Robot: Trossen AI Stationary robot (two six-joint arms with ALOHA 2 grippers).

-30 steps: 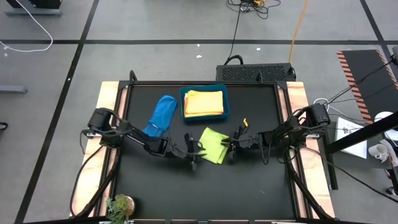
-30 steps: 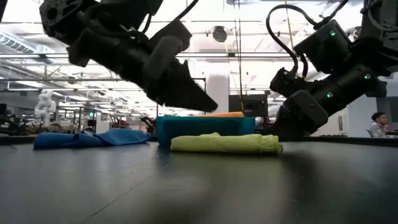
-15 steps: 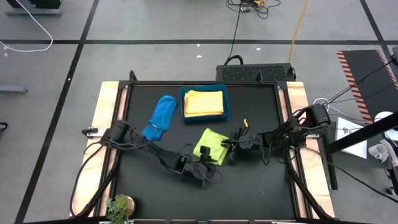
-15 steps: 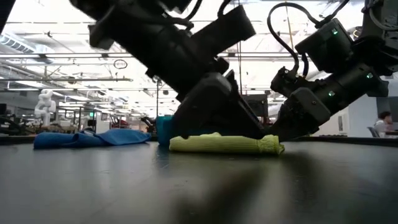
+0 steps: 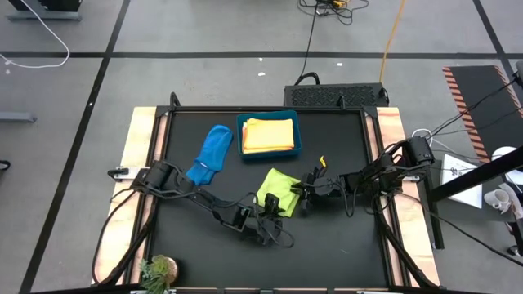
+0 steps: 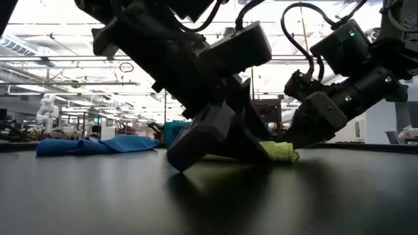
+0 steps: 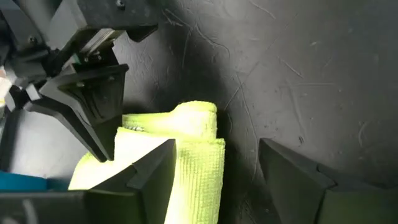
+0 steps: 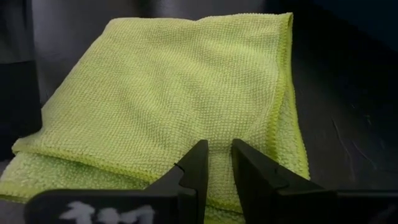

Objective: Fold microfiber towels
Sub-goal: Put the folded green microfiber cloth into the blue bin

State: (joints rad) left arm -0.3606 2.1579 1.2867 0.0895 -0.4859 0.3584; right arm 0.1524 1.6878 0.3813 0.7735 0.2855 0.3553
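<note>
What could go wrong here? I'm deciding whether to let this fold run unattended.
1. The left gripper stands open at the lime green towel's folded corner; closing may catch only one layer.
2. The right gripper sits nearly shut over the same towel; both arms moving apart could drag the fold open.

**No legible text on this table**

Scanning every view now, and nothing can be read. White marks point(image 8: 106, 213) sit on the housing of the right gripper point(image 8: 216, 155), too smeared to make out as letters or digits. Beside the table, a dark floor mat carries an orange-and-white hazard stripe point(image 5: 459, 88) along its edge: a warning pattern, no words. Sheets of paper point(image 5: 459, 175) lie near it, their print too small to read. Far back in the room, a small green-lit sign point(image 6: 96, 120) glows, wording unreadable.
</note>
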